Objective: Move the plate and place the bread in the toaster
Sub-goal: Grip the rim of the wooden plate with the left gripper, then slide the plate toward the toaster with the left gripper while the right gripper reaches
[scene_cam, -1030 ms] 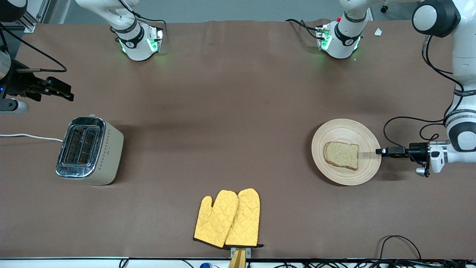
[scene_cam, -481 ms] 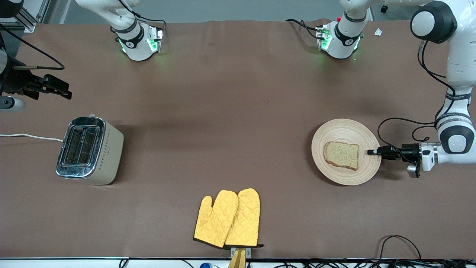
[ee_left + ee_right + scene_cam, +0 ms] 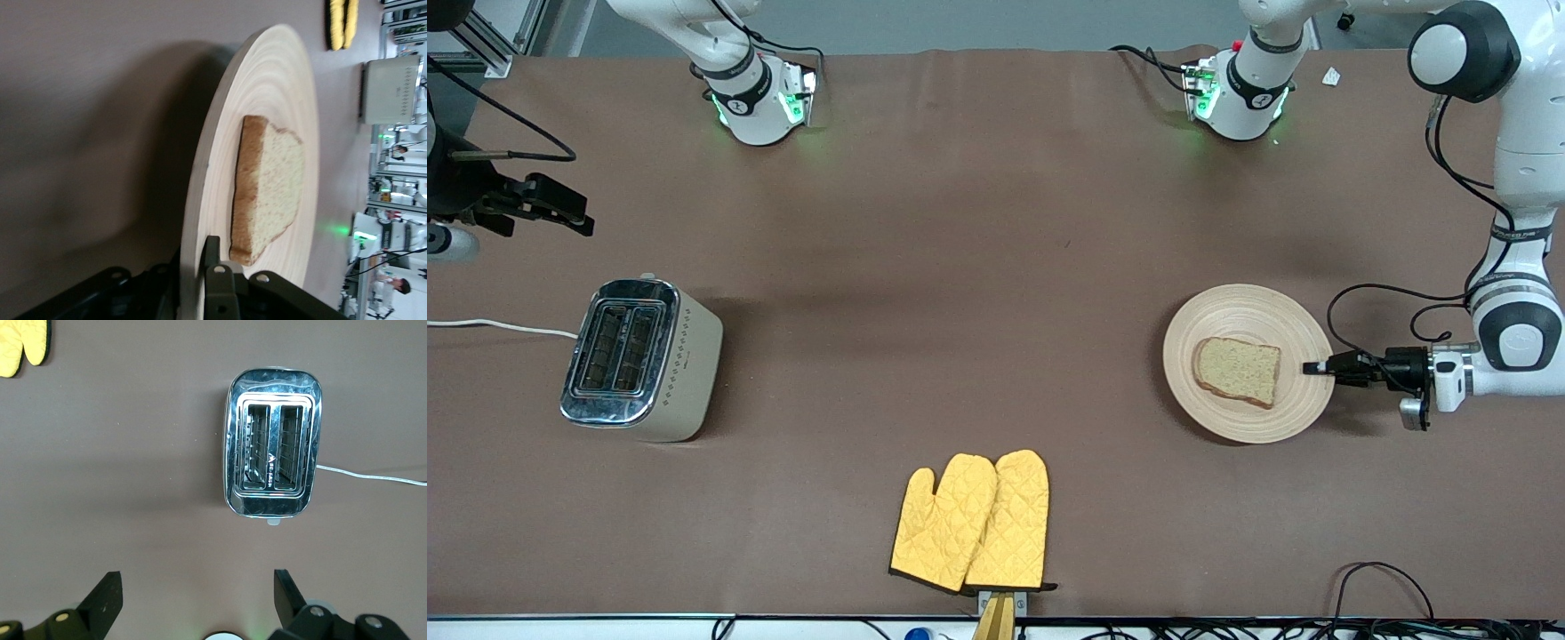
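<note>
The tan wooden plate (image 3: 1245,307) lies toward the left arm's end of the table, with the bread (image 3: 1236,371) slice flat on it. My left gripper (image 3: 1314,367) is low at the plate's rim and shut on it. In the left wrist view the rim (image 3: 200,200) sits between the jaws (image 3: 193,267), with the bread (image 3: 270,187) just past them. The cream and chrome toaster (image 3: 640,356) stands toward the right arm's end, slots up and empty. My right gripper (image 3: 560,209) hovers open over the table beside the toaster; the right wrist view shows the toaster (image 3: 272,440) below the open gripper (image 3: 197,593).
Two yellow oven mitts (image 3: 974,520) lie at the table's edge nearest the front camera, about midway between the toaster and the plate. The toaster's white cord (image 3: 498,327) runs off the right arm's end. Both arm bases stand along the table's farthest edge.
My left gripper reached the plate's rim and closed on it, then plate and bread slid slightly toward the right arm's end. My right gripper stayed nearly still.
</note>
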Controlling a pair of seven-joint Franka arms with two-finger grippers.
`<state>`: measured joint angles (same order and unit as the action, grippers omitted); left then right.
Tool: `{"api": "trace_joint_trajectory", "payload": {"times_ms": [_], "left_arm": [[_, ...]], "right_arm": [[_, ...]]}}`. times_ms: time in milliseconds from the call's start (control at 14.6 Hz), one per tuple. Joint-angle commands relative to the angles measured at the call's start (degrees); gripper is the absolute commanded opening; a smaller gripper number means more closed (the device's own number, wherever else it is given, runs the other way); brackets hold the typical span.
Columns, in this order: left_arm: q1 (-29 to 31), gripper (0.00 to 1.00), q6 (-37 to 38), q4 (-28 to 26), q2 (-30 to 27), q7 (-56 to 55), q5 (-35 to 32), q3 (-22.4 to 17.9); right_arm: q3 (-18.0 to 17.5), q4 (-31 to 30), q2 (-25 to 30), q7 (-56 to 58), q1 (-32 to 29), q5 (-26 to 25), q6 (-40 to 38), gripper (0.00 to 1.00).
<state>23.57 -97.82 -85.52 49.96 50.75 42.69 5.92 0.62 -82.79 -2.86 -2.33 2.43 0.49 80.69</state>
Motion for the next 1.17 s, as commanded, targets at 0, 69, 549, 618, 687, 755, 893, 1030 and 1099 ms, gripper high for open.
{"api": "trace_joint_trajectory", "payload": {"times_ms": [0, 69, 549, 618, 687, 755, 893, 1030, 1099], "left_arm": [[0.0, 0.0, 0.1, -0.1, -0.9, -5.5, 2.6, 5.7], [-0.6, 0.0, -0.2, -0.1, -0.7, -6.8, 4.8, 7.2], [-18.9, 0.0, -16.3, -0.2, -0.6, -12.1, 22.1, 8.8], [-22.0, 0.0, -19.1, -0.2, -0.6, -13.0, 24.0, 8.8], [-24.9, 0.0, -21.8, -0.1, -0.6, -14.2, 25.8, 8.8], [-27.8, 0.0, -24.7, -0.1, -0.4, -15.2, 28.0, 8.9], [-34.3, 0.0, -29.8, 0.7, -0.1, -16.6, 33.4, 8.8], [-39.8, 0.0, -34.9, 2.2, 0.7, -19.2, 36.6, 8.8], [-42.1, 0.0, -37.0, 3.5, 1.9, -20.2, 37.0, 8.8]], "right_arm": [[0.2, 0.4, 0.3, -0.9, 0.3, 0.6, -0.6, 1.0], [0.2, 0.4, 0.3, -0.9, 0.3, 0.6, -0.6, 1.0], [0.3, -0.6, -1.6, -0.8, 1.0, 1.8, 2.9, 1.0], [0.3, -0.8, -2.8, -1.0, 1.0, 2.8, 4.2, 1.0], [0.3, -1.7, -4.3, -1.3, 1.2, 3.8, 6.0, 1.0], [0.3, -3.2, -5.3, -2.0, 1.3, 4.8, 8.7, 1.0], [0.3, -4.7, -7.5, -2.2, 0.7, 5.2, 14.5, 1.0], [0.3, -4.7, -9.6, -2.9, 1.3, 5.2, 16.7, 1.0], [0.3, -4.8, -10.4, -4.4, 2.0, 5.1, 18.3, 1.0]]}}
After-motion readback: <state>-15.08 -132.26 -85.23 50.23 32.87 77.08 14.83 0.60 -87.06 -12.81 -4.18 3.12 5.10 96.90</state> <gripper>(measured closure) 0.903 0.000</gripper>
